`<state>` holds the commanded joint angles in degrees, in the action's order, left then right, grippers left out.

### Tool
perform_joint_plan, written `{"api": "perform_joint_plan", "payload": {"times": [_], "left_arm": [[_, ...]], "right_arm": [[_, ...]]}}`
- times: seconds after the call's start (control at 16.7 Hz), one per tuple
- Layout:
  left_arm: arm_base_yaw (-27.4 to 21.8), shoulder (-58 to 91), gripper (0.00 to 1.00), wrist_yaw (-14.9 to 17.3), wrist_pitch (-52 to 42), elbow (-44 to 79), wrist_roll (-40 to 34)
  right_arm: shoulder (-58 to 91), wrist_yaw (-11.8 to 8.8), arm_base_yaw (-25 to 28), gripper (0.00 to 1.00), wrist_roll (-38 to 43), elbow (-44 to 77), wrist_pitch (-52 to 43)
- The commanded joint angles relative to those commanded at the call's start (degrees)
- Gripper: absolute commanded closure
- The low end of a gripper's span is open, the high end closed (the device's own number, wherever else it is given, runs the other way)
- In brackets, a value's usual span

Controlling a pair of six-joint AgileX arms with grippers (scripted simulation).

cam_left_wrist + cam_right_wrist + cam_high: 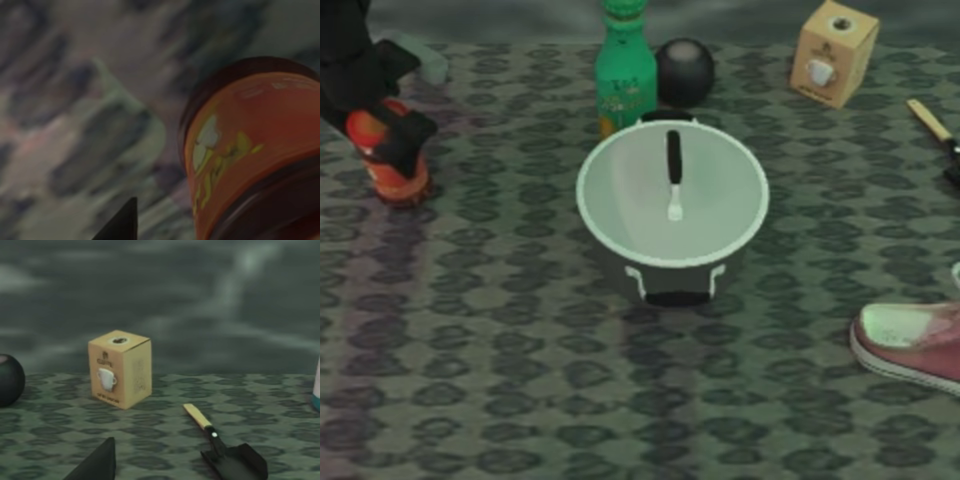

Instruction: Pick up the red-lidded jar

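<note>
Our left gripper [390,135] straddles red-lidded jar [392,172] at table [520,380] far left, jaws seemingly closed on it for lift. Right arm out of top view; jaws: cannot tell.

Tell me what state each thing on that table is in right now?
red-lidded jar: upright, lid on, at the table's left, left pincer around it.
green bottle: upright, capped.
pot: lid on.
black ball: resting behind the pot.
cardboard box: standing, closed.
trowel: lying flat.
shoe: on its sole at the right edge.
Right pincer: out of the top view.
</note>
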<state>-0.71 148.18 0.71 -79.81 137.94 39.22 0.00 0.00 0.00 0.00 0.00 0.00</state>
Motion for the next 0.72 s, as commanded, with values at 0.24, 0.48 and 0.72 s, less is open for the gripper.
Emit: {"api": "perform_joint_plan", "payload": {"times": [0.24, 0.48, 0.72], "left_arm": [[0.0, 0.0, 0.60, 0.0, 0.0, 0.0, 0.0], [0.0, 0.0, 0.90, 0.0, 0.0, 0.0, 0.0], [0.0, 0.0, 1.00, 0.0, 0.0, 0.0, 0.0]], "right_arm": [[0.0, 0.0, 0.0, 0.00, 0.0, 0.0, 0.0], [0.0, 0.0, 0.0, 0.00, 0.0, 0.0, 0.0], [0.0, 0.0, 0.0, 0.00, 0.0, 0.0, 0.0]]}}
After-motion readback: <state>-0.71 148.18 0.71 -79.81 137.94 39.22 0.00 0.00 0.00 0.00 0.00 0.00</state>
